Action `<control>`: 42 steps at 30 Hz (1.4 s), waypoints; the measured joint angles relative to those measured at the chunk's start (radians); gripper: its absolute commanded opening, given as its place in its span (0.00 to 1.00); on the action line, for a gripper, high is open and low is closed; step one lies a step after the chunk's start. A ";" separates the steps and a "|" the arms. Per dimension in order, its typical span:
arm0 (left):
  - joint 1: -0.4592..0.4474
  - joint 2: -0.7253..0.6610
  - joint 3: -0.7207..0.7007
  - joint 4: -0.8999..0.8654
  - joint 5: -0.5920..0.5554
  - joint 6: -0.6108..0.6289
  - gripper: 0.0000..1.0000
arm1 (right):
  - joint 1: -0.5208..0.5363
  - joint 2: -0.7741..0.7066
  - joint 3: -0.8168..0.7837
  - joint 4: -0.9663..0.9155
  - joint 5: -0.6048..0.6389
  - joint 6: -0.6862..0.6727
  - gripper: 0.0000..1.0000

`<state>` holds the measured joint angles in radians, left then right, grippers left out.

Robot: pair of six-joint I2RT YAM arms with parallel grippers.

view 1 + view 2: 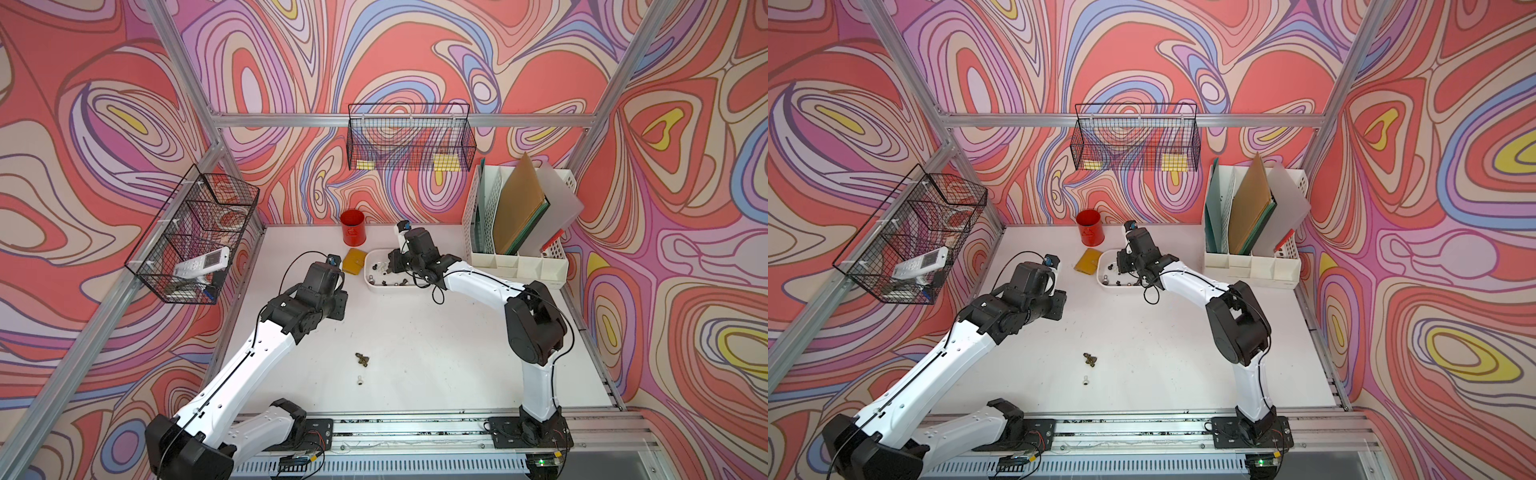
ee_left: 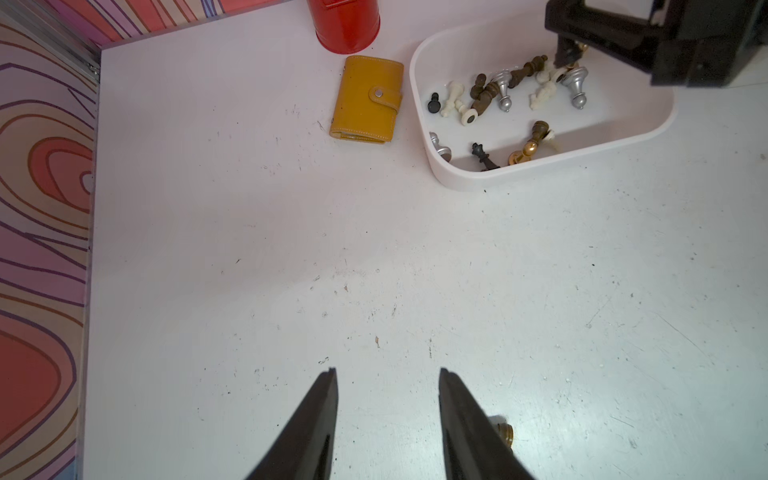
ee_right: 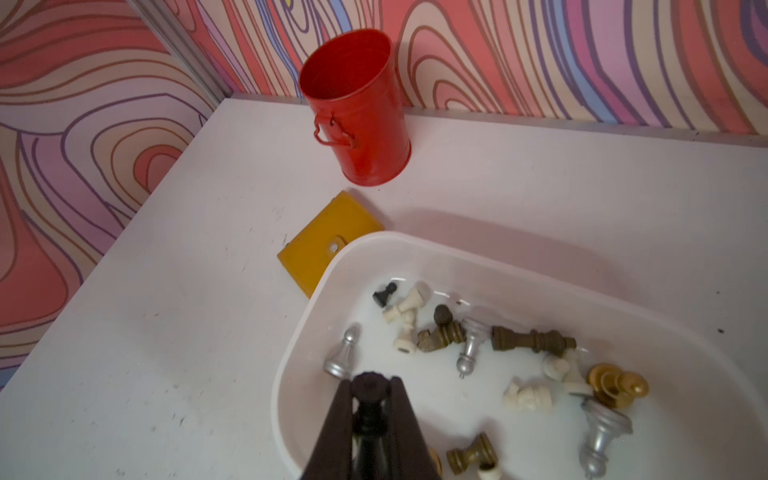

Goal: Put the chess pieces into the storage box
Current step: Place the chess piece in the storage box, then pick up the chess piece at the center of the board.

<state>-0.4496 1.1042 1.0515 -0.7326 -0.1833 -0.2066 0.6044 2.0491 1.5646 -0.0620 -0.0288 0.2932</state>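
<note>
Right wrist: right gripper point(image 3: 371, 381) pinches a glossy black turned chess piece point(image 3: 369, 411).

Bright even light, soft shadows, pale glare on table point(image 2: 582, 415) beside left fingers point(image 2: 465, 428), right fingers point(image 3: 334, 432) blurred close-up

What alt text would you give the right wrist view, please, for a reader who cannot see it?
The right gripper, shut on a black chess piece, hangs over the white storage box, where mixed chess pieces lie toppled. A yellow wallet and red cup sit beyond it.
</note>
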 measured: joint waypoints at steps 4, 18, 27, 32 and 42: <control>0.000 0.010 0.000 0.001 0.005 0.000 0.45 | -0.008 0.106 0.007 0.121 -0.013 -0.024 0.08; 0.005 0.065 0.000 -0.031 0.123 -0.056 0.45 | -0.008 0.241 0.031 0.274 -0.095 -0.041 0.30; -0.002 0.092 -0.103 -0.107 0.328 -0.212 0.44 | -0.003 -0.007 -0.160 0.327 -0.129 -0.003 0.29; -0.042 0.083 -0.239 -0.088 0.406 -0.314 0.44 | 0.029 -0.174 -0.256 0.374 -0.118 0.000 0.29; -0.115 0.136 -0.307 0.008 0.449 -0.409 0.43 | 0.063 -0.277 -0.382 0.356 -0.086 0.000 0.29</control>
<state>-0.5644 1.2400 0.7441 -0.7250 0.2657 -0.6155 0.6678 1.7721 1.1828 0.2939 -0.1146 0.2932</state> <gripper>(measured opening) 0.434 0.294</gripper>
